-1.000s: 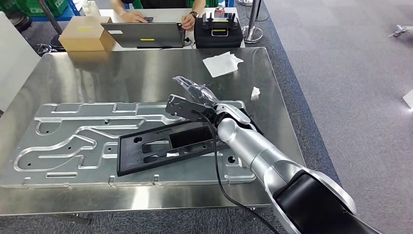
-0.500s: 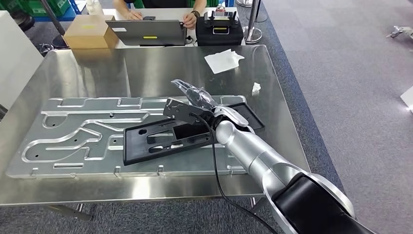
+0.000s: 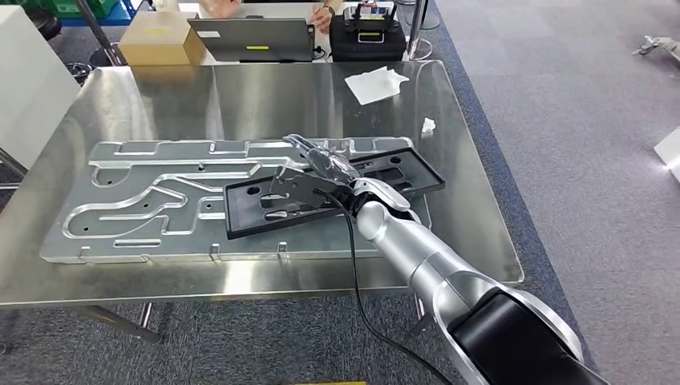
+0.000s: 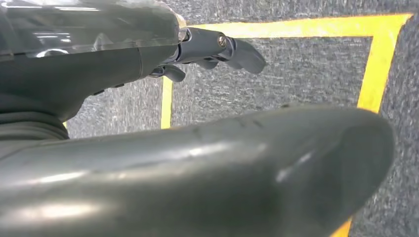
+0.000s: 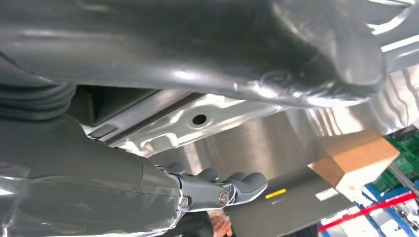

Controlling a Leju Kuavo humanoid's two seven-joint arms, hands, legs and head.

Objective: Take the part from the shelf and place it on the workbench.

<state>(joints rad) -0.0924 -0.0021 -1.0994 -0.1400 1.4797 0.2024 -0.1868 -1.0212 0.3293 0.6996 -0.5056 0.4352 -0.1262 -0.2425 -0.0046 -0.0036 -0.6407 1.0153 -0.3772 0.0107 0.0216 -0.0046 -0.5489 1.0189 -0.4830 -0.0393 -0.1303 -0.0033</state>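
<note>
The placing step is done, by my reading; the part (image 3: 337, 191), a long black moulded tray, is over the bench (image 3: 240, 104), resting on the plate (image 3: 144, 204), the big machined aluminium slab that serves as landmark here.

Nearest, the right arm reaches in from the plate's near right corner; the right hand (image 3: 317, 172) sits at the part's middle, above the plate's right half; its fingers (image 5: 232, 190) lie fairly straight and together in the wrist view, the thumb wide across the black edge; they are open, not pinching the part; whether they rest against it, I cannot tell. The part lies aslant across the plate's right half, its far right end overhanging the plate's right edge, its near left end towards the plate's centre.

The left hand (image 4: 207, 49) hangs over grey floor with yellow tape, its fingers loosely curled with nothing in them.

Beyond the plate, a white tissue (image 3: 375, 83) and a small scrap (image 3: 428, 125) lie on the bench to its far right; past the bench's far edge stand a box (image 3: 160, 38), a laptop (image 3: 255, 38) and a black case (image 3: 369, 40).

Next, I judge: confirm the part sits flat and steady; draw the hand back without dragging the part.
</note>
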